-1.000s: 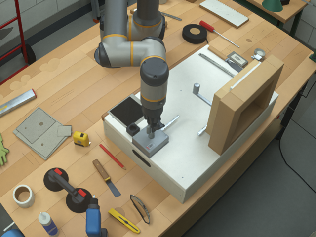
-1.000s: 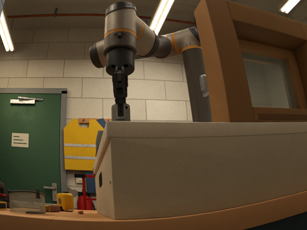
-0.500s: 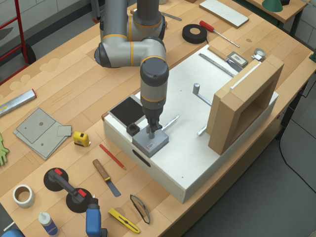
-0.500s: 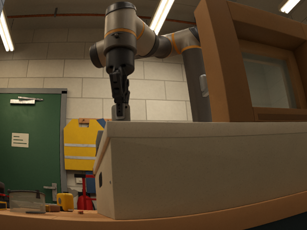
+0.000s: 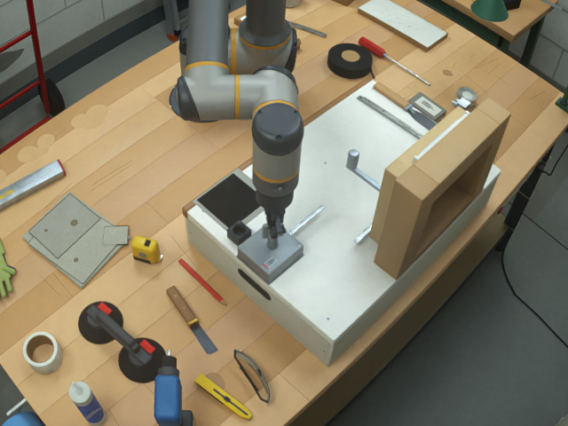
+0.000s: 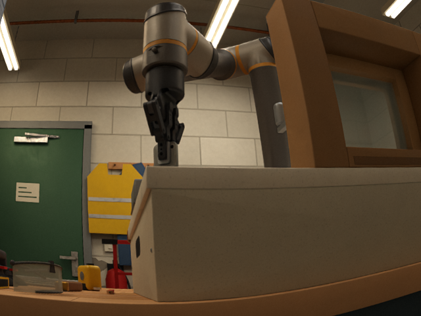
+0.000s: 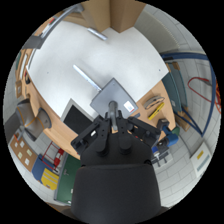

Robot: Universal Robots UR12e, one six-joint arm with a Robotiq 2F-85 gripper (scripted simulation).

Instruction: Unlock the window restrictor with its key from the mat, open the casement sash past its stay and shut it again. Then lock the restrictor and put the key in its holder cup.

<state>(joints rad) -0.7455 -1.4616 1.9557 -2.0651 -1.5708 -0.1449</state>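
Note:
The grey key (image 5: 271, 237) (image 7: 112, 111) stands upright in the grey restrictor lock block (image 5: 270, 253) (image 7: 113, 97) at the front left of the white base, and my gripper (image 5: 274, 228) (image 6: 165, 149) (image 7: 112, 118) is open around its upper part, pointing straight down. A silver restrictor bar (image 5: 306, 220) (image 7: 86, 78) runs from the block toward the wooden window frame (image 5: 436, 183) (image 6: 343, 85). The black holder cup (image 5: 239, 231) sits just left of the block. The black mat (image 5: 231, 198) (image 7: 75, 118) lies behind the cup. The sash sits within the frame.
The front left edge of the white base (image 5: 257, 293) drops to the workbench just beyond the block. A grey handle sticks out from the window sash, above the base. On the bench lie a red pencil (image 5: 202, 281), a chisel (image 5: 190, 318), a yellow tape measure (image 5: 147, 249) and safety glasses (image 5: 252, 375).

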